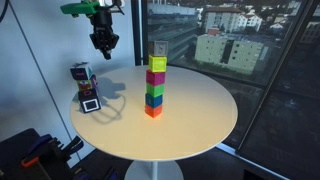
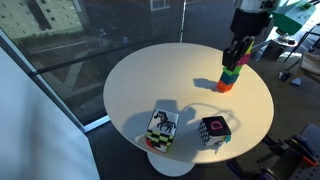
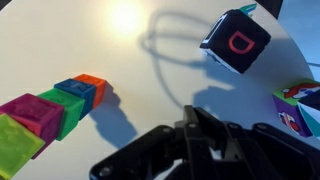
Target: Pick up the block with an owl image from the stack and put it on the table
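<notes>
The short stack of picture cubes (image 1: 81,76) stands near the table's edge; in an exterior view (image 2: 163,128) its faces show black-and-white and multicoloured prints. I cannot make out an owl picture. A single dark cube (image 2: 215,131) with a pink print sits beside it on the cream table (image 1: 195,115), and shows in the wrist view (image 3: 238,42). My gripper (image 1: 103,42) hangs in the air above the table, between the stack and the tower in one exterior view and in front of the tower in the other. Its fingers (image 3: 196,118) look shut and hold nothing.
A taller tower of plain bright cubes (image 1: 155,86) stands near the table's middle, also seen in an exterior view (image 2: 231,75) and the wrist view (image 3: 55,108). A large window lies beyond the table. Dark equipment stands by the table's edge (image 1: 30,150).
</notes>
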Robot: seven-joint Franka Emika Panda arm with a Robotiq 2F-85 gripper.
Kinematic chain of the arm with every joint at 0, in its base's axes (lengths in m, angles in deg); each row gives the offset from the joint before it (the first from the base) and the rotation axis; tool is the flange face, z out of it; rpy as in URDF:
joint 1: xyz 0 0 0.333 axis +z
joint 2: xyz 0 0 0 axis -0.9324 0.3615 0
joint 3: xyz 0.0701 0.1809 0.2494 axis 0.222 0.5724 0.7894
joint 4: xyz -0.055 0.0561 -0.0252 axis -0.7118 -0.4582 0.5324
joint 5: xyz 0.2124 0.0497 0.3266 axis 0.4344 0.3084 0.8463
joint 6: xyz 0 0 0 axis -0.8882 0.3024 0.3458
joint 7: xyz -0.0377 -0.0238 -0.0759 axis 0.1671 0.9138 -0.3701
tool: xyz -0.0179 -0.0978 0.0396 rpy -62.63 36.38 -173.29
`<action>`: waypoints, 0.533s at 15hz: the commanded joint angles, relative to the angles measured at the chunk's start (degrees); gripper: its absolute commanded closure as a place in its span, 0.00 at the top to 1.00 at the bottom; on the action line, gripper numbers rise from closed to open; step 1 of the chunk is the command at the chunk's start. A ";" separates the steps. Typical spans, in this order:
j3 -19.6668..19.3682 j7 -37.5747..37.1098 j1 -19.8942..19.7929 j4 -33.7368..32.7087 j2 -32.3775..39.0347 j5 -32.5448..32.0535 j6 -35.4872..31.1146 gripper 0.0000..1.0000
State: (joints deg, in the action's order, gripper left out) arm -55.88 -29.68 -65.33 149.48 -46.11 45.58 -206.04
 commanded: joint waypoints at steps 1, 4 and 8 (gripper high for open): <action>-0.28 -0.69 -0.08 -1.31 -0.43 0.58 2.68 0.34; -0.44 -0.15 -0.08 -1.37 -0.52 0.68 3.69 0.57; -0.44 -0.42 -0.12 -1.86 -0.77 0.21 6.59 0.88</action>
State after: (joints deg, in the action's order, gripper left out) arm -56.16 -29.68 -65.34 148.92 -46.12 45.61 -203.14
